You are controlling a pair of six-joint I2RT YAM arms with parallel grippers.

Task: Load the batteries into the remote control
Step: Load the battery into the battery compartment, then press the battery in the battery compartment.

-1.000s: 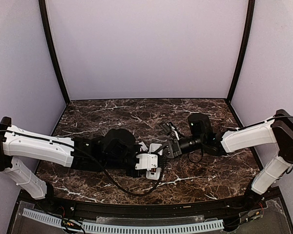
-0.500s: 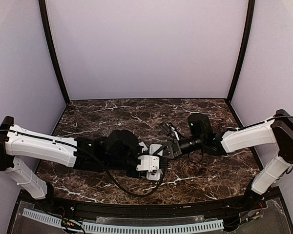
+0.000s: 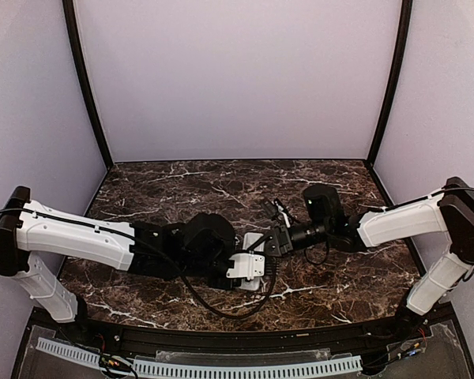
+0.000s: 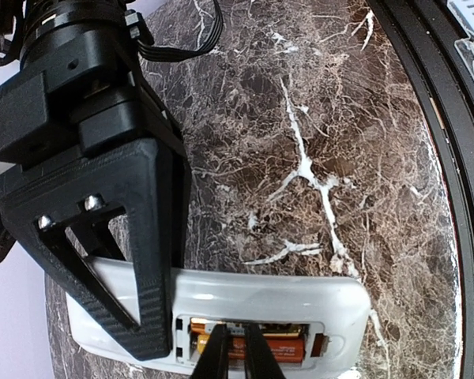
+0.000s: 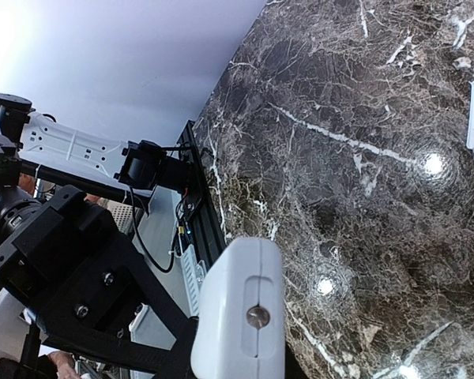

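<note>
While the right arm's black two-finger gripper (image 3: pixel 274 241) is clamped on one end of the small flat white rectangular remote control (image 4: pixel 288 304), one broad triangular finger (image 4: pixel 154 268) lying across the handset's back, the handset sits open battery side up, low over the dark white-veined marble table (image 4: pixel 324 126) between the two arms. That hold makes sense as a brace: it stops the light casing from sliding or tipping when something pushes into it from above. The battery bay is uncovered and faces the left wrist camera, and the slim orange-copper cylindrical batteries (image 4: pixel 280 346) lie lengthwise inside it, side by side. The left arm's gripper (image 4: pixel 237 353) comes down at a slant onto that bay with its thin black fingertips (image 4: pixel 217 353) drawn almost together, only a sliver between them, resting on the cells. Since the tips sit along a cell's length and not across it, they look to be pressing it home, not pinching it, though the frame's lower edge cuts them off too soon to be sure. By that reading the loading is near its end, and seating the cells flat against their contacts is what remains.
</note>
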